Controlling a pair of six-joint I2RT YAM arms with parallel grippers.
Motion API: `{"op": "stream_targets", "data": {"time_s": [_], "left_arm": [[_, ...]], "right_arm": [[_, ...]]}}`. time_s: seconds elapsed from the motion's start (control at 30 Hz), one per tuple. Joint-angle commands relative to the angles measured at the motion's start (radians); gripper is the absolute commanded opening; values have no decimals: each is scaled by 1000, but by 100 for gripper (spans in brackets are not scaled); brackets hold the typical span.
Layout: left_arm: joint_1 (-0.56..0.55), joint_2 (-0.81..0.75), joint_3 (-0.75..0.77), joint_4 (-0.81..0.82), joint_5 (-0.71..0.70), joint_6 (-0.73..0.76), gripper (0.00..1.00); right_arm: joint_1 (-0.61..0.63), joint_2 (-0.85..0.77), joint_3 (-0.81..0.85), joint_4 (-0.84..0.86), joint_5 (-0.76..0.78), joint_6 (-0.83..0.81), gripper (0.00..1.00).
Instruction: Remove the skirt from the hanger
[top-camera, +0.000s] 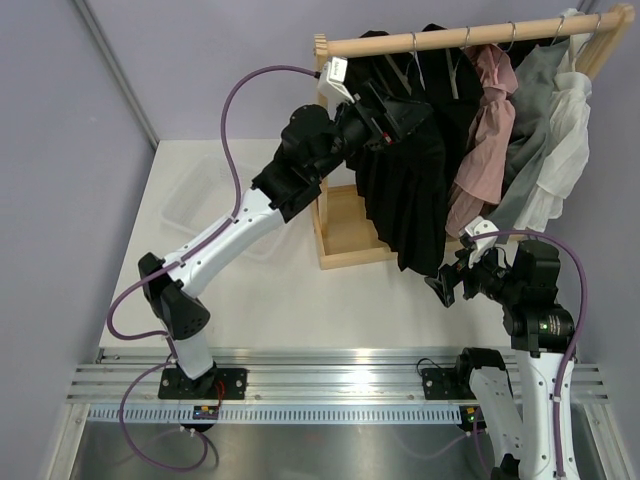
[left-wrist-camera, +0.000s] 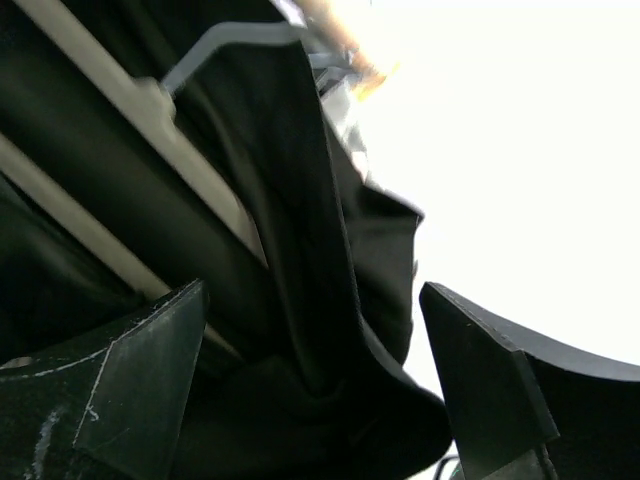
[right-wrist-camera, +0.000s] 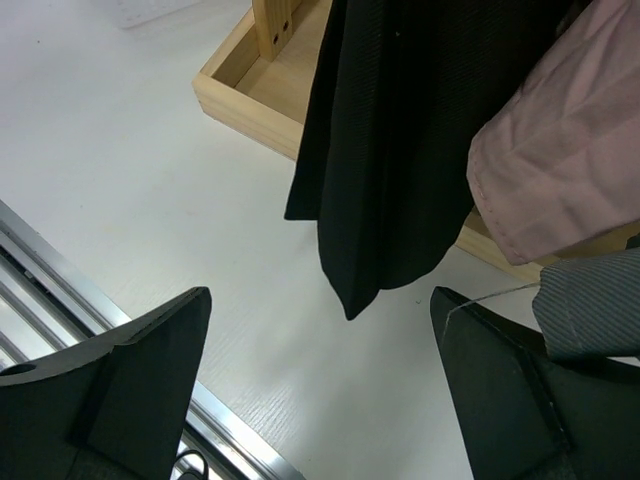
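Note:
The black skirt (top-camera: 408, 195) hangs in flared folds from a slim grey hanger (top-camera: 397, 72) at the left end of the wooden rail (top-camera: 440, 38). My left gripper (top-camera: 398, 118) is raised against the skirt's upper part. In the left wrist view the gripper (left-wrist-camera: 315, 390) is open, with black cloth (left-wrist-camera: 300, 250) bunched between the fingers and the grey hanger bar (left-wrist-camera: 190, 165) just above. My right gripper (top-camera: 452, 284) is open and empty, low, just below the skirt's hem (right-wrist-camera: 375, 210); in its own wrist view the right gripper (right-wrist-camera: 320, 400) is over bare table.
A second black garment (top-camera: 455, 85), a pink one (top-camera: 485, 140), a grey one (top-camera: 530, 130) and a white one (top-camera: 565, 150) hang further right. The rack's wooden base tray (top-camera: 345, 235) and post (top-camera: 322, 140) stand behind. A clear plastic bin (top-camera: 195, 205) lies at the left.

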Motion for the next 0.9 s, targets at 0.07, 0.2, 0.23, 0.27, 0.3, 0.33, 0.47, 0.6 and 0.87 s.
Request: {"op": "stream_targets", "data": {"time_s": [0.07,0.2,0.23,0.27,0.3,0.33,0.47,0.6,0.87], "left_arm": [[75,-16,-37,186,-11,-217,91],[89,-36,-98,227,-80,-257,90],[89,-42,-102,232,-92,-270,88],[89,-42,-105,235,-119,-276,87],[87,-43,-108,233,-133,-285,84],[89,-46,-112,233,-149,-305,82],[85,-45,-125,212,-216,-362,73],[76,-54,-141,174,-251,-392,70],[66,-92,-212,178,-319,-412,71]], "right_arm": [[-2,-8,39,-10,13,15,99],[-2,-19,36,-10,15,17,99],[-2,-19,36,-11,15,17,99],[-2,-19,35,-10,15,17,99],[-2,-21,33,-8,13,15,99],[-2,-19,33,-7,13,15,99],[-2,-24,32,-8,15,17,99],[-2,-30,27,-8,15,17,100],[-2,-31,26,-10,12,13,99]]}}
